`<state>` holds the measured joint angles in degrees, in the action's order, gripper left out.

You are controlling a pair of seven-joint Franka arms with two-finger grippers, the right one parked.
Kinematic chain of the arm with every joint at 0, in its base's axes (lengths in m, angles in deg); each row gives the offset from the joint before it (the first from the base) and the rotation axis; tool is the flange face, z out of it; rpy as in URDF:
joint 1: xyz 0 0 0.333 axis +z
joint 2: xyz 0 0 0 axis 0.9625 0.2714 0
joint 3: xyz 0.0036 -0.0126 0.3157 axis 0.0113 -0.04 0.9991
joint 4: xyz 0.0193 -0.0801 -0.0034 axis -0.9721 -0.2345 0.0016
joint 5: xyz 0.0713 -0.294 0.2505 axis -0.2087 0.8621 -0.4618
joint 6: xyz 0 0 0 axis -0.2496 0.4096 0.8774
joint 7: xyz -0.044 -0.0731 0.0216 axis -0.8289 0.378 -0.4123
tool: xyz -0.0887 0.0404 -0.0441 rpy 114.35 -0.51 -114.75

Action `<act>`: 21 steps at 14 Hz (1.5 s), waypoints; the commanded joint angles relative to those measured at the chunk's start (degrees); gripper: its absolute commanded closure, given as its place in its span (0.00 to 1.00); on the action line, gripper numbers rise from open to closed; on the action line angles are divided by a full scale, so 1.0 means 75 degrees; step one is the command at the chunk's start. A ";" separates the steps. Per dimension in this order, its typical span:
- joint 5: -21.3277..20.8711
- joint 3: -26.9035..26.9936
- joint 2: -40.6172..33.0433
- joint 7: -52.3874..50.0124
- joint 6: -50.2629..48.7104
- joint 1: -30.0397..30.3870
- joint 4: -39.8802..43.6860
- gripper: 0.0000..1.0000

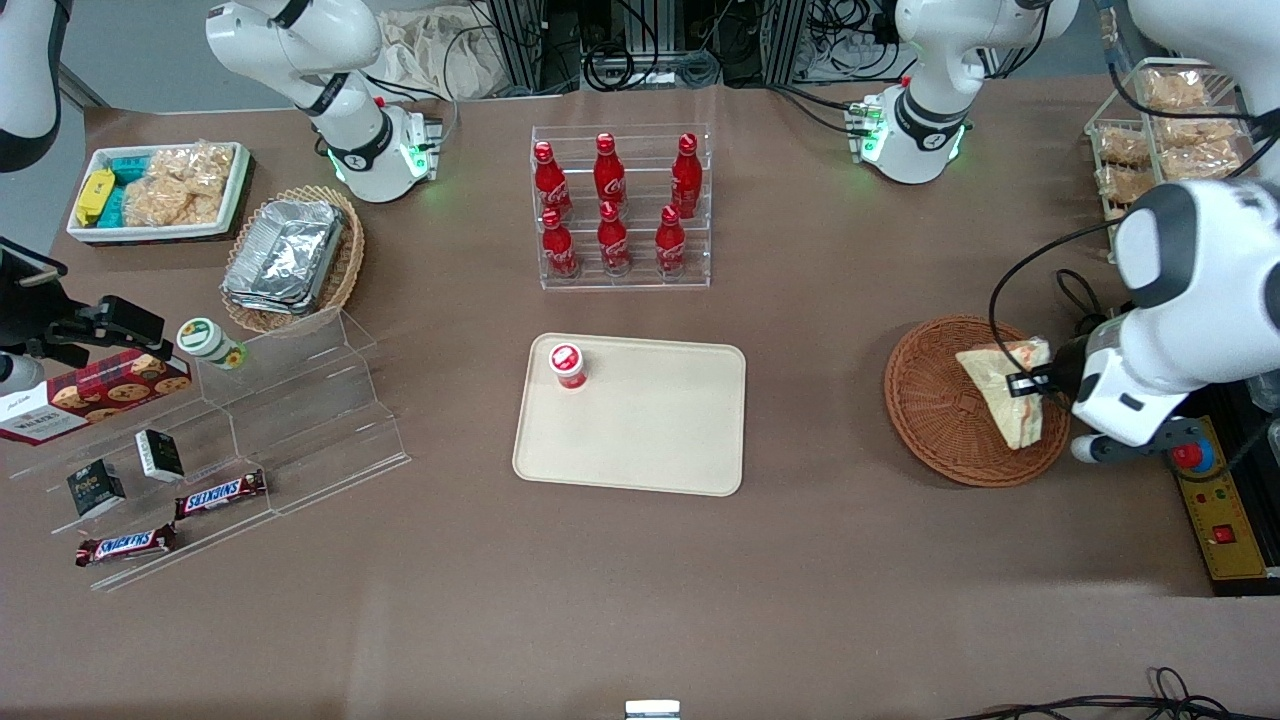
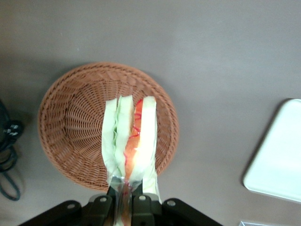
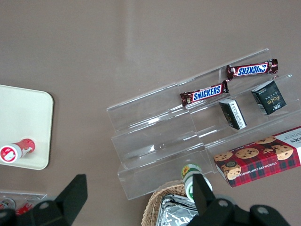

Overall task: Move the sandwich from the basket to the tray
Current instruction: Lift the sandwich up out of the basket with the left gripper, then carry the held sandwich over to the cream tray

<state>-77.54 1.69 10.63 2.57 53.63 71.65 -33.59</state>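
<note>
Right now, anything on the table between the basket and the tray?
Nothing: in the front view the stretch between the basket and the tray is bare brown table. The pincer holds the sandwich above the basket.

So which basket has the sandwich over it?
The round reddish-brown basket beneath the pincer, which is shut on the sandwich. The paler oval basket holds foil containers instead.

White rounded arm (image 1: 1190, 300), grey joints, black tool (image 1: 1030, 385)

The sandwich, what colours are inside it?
Green and orange-red between white bread, clearest in the left wrist view: sandwich, gripper shut on it.
</note>
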 commanded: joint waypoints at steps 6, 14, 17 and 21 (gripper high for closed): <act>-0.0093 -0.1512 0.0269 0.0012 -0.3249 -0.0052 0.3444 1.00; -0.0559 -0.3530 0.0315 -0.1871 -0.3240 -0.0646 0.3763 1.00; -0.0691 -0.3531 0.0958 -0.3021 -0.2539 -0.1572 0.3751 1.00; -0.1942 -0.3519 0.2153 -0.3959 -0.1519 -0.2640 0.3728 1.00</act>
<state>-88.32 -24.69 21.87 -23.80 40.39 54.51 -7.98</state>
